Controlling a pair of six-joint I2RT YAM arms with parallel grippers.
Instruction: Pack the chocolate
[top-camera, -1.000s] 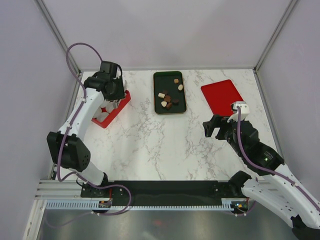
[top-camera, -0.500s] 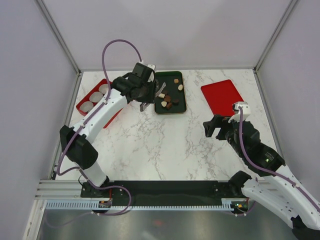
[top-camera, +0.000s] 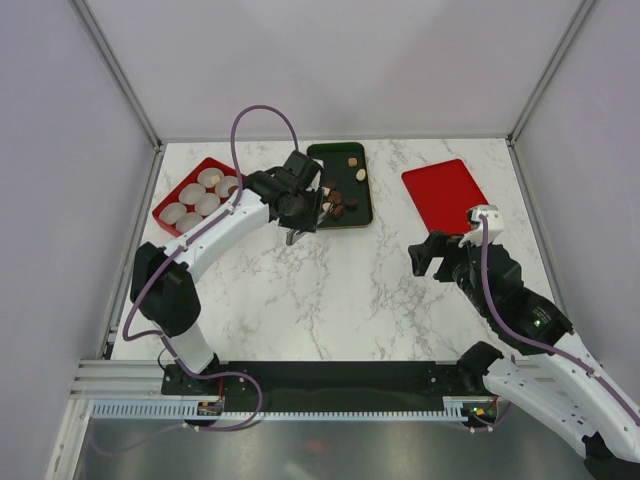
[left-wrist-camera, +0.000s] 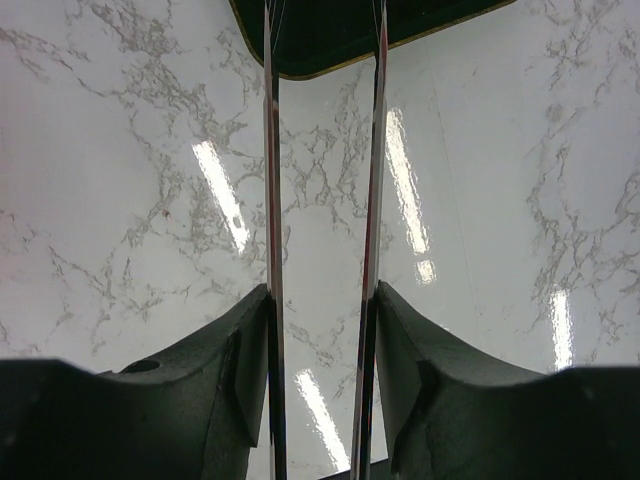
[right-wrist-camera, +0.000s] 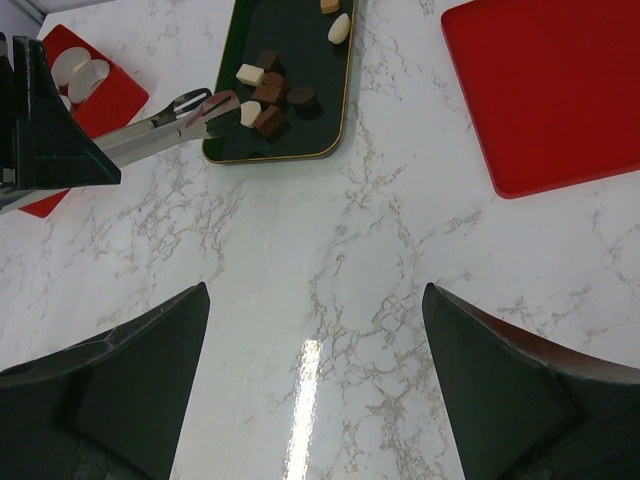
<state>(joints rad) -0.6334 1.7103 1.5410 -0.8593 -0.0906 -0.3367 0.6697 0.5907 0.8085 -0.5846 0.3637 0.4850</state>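
The chocolates (top-camera: 340, 200), dark brown, tan and cream-white, lie in a dark green tray (top-camera: 335, 160) at the back centre. In the right wrist view the chocolates (right-wrist-camera: 270, 95) cluster at the tray's near end. My left gripper (top-camera: 305, 208) is shut on metal tongs (right-wrist-camera: 170, 125). The tong tips sit over the tray's near left corner, by a white piece (right-wrist-camera: 250, 113); I cannot tell if they touch it. In the left wrist view the tongs (left-wrist-camera: 272, 200) run between my left gripper's (left-wrist-camera: 322, 300) fingers toward the tray (left-wrist-camera: 330, 30). My right gripper (top-camera: 432, 255) is open and empty above the marble.
A red box (top-camera: 181, 183) with several white paper cups (top-camera: 207, 203) stands at the back left. A flat red lid (top-camera: 443, 193) lies at the back right. Grey walls close in the table on three sides.
My left arm has swung right from over the red box to the tray's near left corner, carrying the tongs. The box with its cups is now uncovered. The right arm has hardly moved.
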